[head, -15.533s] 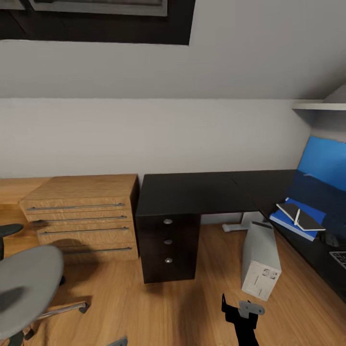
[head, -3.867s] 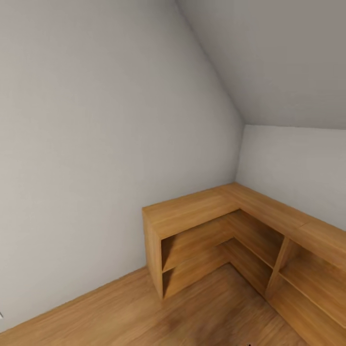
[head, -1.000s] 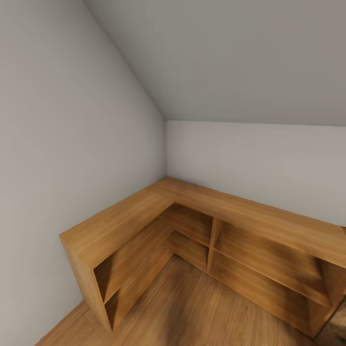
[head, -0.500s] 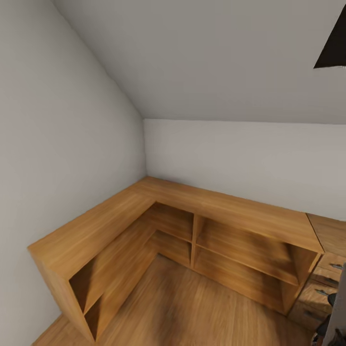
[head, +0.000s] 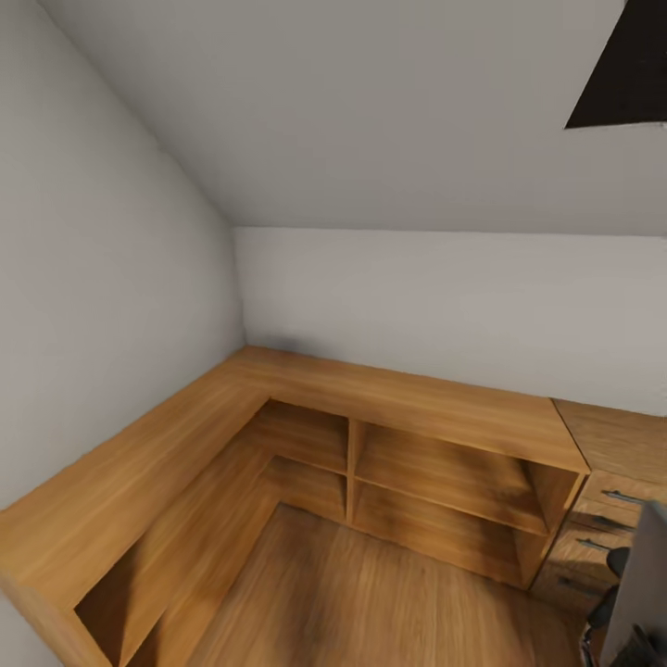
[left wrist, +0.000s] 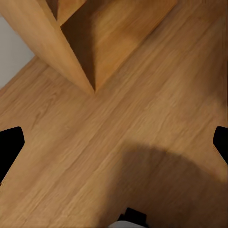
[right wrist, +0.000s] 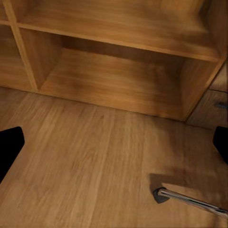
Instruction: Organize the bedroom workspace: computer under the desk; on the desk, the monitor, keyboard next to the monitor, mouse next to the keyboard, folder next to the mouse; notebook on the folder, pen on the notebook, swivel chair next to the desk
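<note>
I am facing a corner of the bedroom with grey walls and a sloped ceiling. At the lower right edge of the head view a grey slab [head: 637,579] comes in, likely part of the swivel chair. A chrome leg with a dark tip [right wrist: 190,200] lies on the wood floor in the right wrist view, likely the chair's base. My left gripper [left wrist: 114,142] is open over bare floor. My right gripper [right wrist: 114,142] is open too, with nothing between its fingers. The desk, computer, monitor, keyboard, mouse, folder, notebook and pen are out of view.
A low L-shaped wooden shelf unit [head: 389,398] with open compartments wraps the corner. A light wooden drawer unit with bar handles [head: 616,463] adjoins it on the right. A dark skylight [head: 621,69] is at the upper right. The shelf's end panel [left wrist: 71,57] stands near the left gripper.
The camera has turned right, so the shelf unit has slid left in the picture. The drawer unit, the grey slab and more of the skylight have come in at the right.
</note>
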{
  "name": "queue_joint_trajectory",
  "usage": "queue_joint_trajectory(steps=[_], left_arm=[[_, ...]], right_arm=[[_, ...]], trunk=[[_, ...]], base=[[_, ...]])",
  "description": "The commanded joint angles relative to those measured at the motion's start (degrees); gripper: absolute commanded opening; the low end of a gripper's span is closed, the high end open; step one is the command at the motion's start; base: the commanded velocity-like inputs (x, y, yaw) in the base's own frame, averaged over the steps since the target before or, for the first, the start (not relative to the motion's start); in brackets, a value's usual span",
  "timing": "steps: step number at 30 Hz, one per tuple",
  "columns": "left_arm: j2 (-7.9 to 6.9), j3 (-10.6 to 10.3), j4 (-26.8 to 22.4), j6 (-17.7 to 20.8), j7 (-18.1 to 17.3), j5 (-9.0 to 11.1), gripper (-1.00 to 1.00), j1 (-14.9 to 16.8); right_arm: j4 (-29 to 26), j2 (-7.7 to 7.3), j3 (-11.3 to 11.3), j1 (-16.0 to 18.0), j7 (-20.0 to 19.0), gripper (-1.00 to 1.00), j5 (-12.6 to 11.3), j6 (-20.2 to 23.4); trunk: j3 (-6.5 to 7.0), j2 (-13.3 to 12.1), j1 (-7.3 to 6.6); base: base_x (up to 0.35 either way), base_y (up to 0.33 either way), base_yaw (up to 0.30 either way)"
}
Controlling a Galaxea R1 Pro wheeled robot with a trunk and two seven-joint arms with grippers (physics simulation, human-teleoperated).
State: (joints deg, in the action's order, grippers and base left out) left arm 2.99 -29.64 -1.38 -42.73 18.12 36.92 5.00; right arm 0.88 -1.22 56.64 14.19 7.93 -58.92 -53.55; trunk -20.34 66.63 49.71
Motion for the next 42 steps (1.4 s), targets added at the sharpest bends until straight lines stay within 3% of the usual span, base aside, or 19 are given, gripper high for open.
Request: queue_joint_trajectory(steps=[1, 22, 30, 42], left_arm=[[0.0, -0.47, -0.03, -0.04, 0.52, 0.03, 1.0, 0.01], [0.0, -0.49, -0.03, -0.1, 0.52, 0.05, 1.0, 0.01], [0.0, -0.5, -0.03, 0.01, 0.52, 0.09, 1.0, 0.01], [0.0, -0.5, -0.03, 0.1, 0.52, 0.09, 1.0, 0.01]], right_arm=[[0.09, 0.04, 0.49, 0.05, 0.6, 1.0, 0.23, -0.06], [0.08, 0.01, 0.57, 0.05, 0.59, 1.0, 0.3, -0.06], [0.01, -0.01, 0.57, 0.05, 0.59, 1.0, 0.3, -0.06], [0.0, -0.01, 0.58, 0.05, 0.59, 1.0, 0.3, -0.34]], trunk=[[-0.1, 0.04, 0.03], [-0.7, 0.04, 0.03], [-0.72, 0.04, 0.03], [-0.72, 0.04, 0.03]], base=[[0.259, 0.203, -0.279], [0.219, 0.253, -0.279], [0.028, 0.284, -0.286], [0.001, 0.037, -0.296]])
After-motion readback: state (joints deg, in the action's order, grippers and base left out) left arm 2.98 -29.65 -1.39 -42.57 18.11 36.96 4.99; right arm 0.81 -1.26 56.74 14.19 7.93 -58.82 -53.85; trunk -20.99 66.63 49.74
